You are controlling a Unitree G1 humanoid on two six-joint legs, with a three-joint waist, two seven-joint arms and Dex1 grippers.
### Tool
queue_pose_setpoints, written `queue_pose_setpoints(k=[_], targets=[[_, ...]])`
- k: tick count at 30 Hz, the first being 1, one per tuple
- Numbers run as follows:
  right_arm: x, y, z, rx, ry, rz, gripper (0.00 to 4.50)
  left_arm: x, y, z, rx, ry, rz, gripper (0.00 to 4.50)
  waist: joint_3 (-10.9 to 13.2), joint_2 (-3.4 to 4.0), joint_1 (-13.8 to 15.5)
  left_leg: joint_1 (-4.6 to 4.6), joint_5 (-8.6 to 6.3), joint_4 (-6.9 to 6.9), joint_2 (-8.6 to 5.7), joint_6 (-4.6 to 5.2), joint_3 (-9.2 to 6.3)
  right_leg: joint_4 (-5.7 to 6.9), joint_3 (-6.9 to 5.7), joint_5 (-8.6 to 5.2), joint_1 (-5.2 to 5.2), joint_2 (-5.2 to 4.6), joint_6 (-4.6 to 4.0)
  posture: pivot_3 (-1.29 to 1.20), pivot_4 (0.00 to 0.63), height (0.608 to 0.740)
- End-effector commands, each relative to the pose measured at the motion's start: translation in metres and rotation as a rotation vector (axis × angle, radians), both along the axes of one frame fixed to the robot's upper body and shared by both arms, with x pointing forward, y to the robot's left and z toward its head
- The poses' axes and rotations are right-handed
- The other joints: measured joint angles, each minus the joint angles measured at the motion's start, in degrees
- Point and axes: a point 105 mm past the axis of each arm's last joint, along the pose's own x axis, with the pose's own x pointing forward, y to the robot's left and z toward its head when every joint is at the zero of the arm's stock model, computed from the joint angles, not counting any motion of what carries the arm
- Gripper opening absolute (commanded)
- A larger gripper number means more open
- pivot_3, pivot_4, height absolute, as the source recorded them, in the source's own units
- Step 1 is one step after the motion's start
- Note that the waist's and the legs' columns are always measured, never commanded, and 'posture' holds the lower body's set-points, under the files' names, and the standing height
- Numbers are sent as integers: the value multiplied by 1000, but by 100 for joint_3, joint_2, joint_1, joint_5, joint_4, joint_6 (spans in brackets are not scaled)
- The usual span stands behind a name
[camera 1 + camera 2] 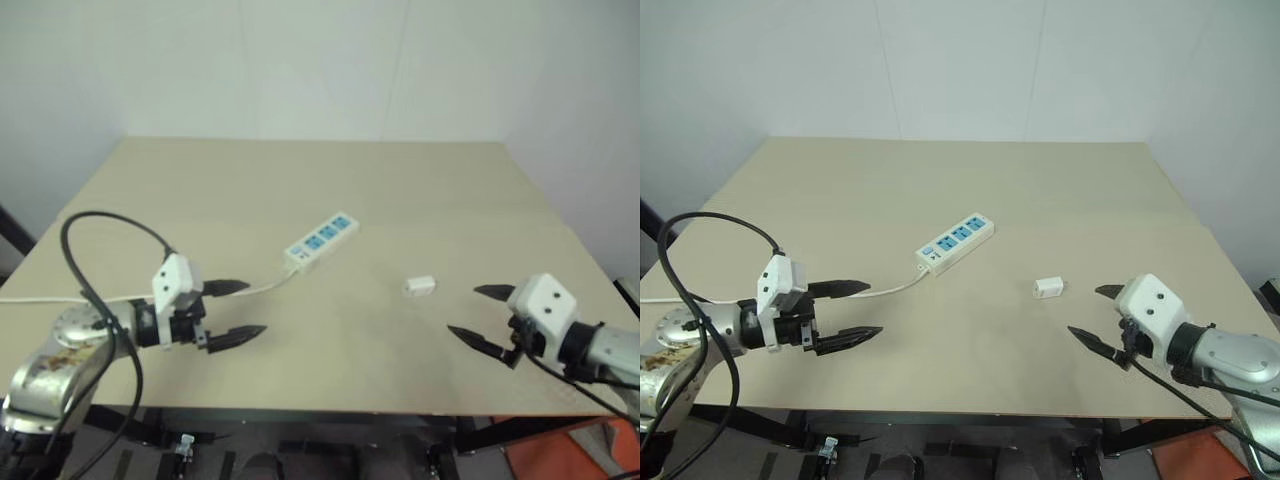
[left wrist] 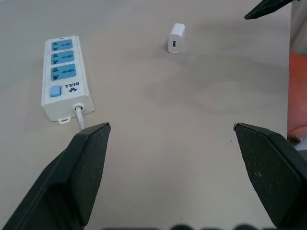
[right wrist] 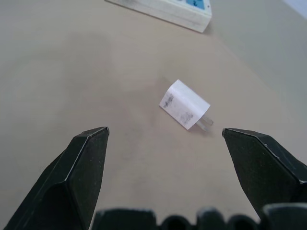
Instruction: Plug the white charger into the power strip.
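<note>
white charger (image 3: 184,110): lying ahead of the right fingers (image 3: 86,163), untouched (prongs visible)
power strip (image 1: 322,240): beyond the left fingers (image 2: 88,163)
fingers: both pairs spread apart, empty

A light tan table (image 1: 1060,190) carries a white power strip (image 1: 955,240) with its cord ahead of the left gripper (image 1: 845,312), and a small white charger (image 1: 1047,288) lying just ahead of the right gripper (image 1: 1095,315).

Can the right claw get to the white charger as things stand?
Probably yes. The right claw is open and faces the white charger, which lies on its side on bare table just ahead, apart from the power strip, nothing between.
</note>
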Motion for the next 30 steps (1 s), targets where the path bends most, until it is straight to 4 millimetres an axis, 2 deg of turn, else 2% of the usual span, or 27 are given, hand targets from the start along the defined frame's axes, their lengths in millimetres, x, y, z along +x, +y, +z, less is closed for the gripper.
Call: queue_pose_setpoints(k=[1, 3, 7, 12, 15, 18, 20, 22, 24, 27, 30], targets=[[0, 8, 29, 27, -172, -3, 4448, 4, 2, 12, 5, -41, -7, 4500, 0, 0, -4, 0, 0, 0, 0, 0, 0, 0, 0, 0, 0, 0, 0, 0, 150, 740], [-1, 10, 37, 68, -219, 0, 4448, 4, 2, 14, 2, -43, -11, 4500, 0, 0, -6, 1, 0, 0, 1, 0, 0, 1, 0, 0, -1, 1, 0, 0, 150, 740], [-5, 4, 33, 40, -241, -38, 4448, 1, 2, 9, 11, -12, -39, 4500, 0, 0, -3, -2, 0, 0, 0, 0, -1, -1, 0, 0, -2, 1, -1, 0, 150, 740], [2, -3, 29, 4, -223, -95, 4448, 13, -3, 13, 5, -24, -52, 4500, 0, 0, 17, 0, 1, 4, -1, 0, 0, 4, -1, 2, 0, 0, -1, 0, 150, 740], [4, 2, 24, 18, -197, -83, 4448, 19, -2, 13, -2, -28, -39, 4500, -1, 0, -8, 4, 1, 5, -1, 0, 0, 3, 0, 2, 4, 1, -1, 0, 150, 740], [5, 6, 23, 34, -178, -50, 4448, 30, 3, 5, 34, -35, 39, 4500, 0, 0, -27, -1, 0, 3, 1, 1, -1, 3, 1, 2, -3, 4, -6, 0, 150, 740], [9, 6, 26, 29, -184, -48, 4448, 44, 7, -1, 65, -50, 111, 4500, 0, 0, -17, -2, -1, 3, 0, 3, -1, 4, 2, 7, -3, 3, -14, 0, 150, 740], [13, 8, 31, 19, -194, -25, 4448, 73, 9, -10, 81, -34, 232, 4500, 0, -1, 11, 1, -1, 7, -3, 3, -2, 4, 1, 10, 2, 2, -13, 0, 150, 740], [15, 9, 34, 16, -198, -7, 4448, 90, 10, -18, 112, -15, 295, 4500, -2, -3, 67, 2, 4, 15, -6, 8, -6, 2, -5, 11, 9, 2, 5, 0, 150, 740], [16, 17, 40, 20, -208, 29, 4448, 117, -3, -31, 127, 18, 299, 4500, -3, -5, 96, -1, 4, 14, -7, 8, -6, -7, -4, 13, 9, 2, 6, 0, 150, 740], [16, 21, 42, 17, -210, 50, 4448, 134, -15, -46, 175, 79, 286, 4500, -4, -5, 118, -19, 3, 14, -11, 8, -7, -11, -4, 34, -4, -1, -29, 0, 150, 740]])
